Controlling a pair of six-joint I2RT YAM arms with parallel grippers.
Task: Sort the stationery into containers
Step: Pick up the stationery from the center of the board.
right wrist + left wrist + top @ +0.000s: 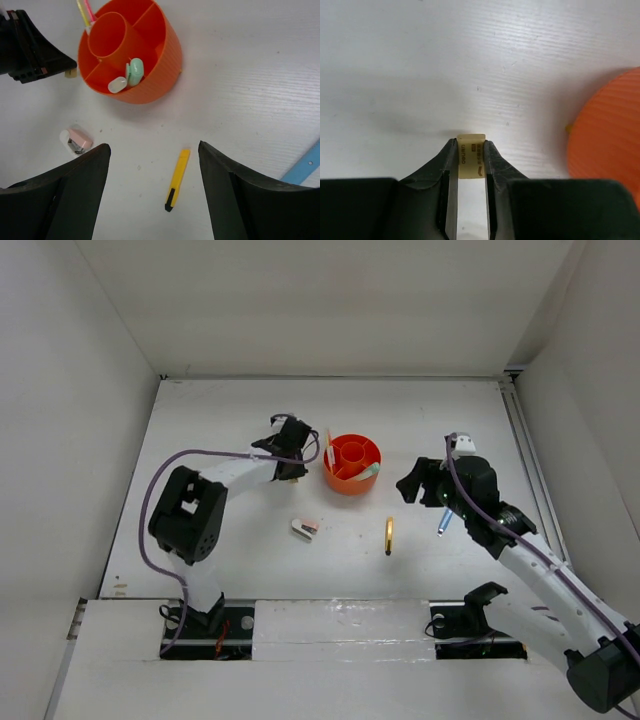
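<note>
Tan block (pixel 471 138) pinched by L gripper (pixel 470 149) | R gripper (pixel 152 147) spread | you lift straight, drop in organiser (pixel 612 145) at 3 o'clock

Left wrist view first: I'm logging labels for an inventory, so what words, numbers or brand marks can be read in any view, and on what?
Tan block, between the left end effector's fingers: dark print along its length and a small brown mark, too small and blurred to quote.
Orange organiser, pink-white stapler, yellow black-tipped tool: no text shows.
</note>
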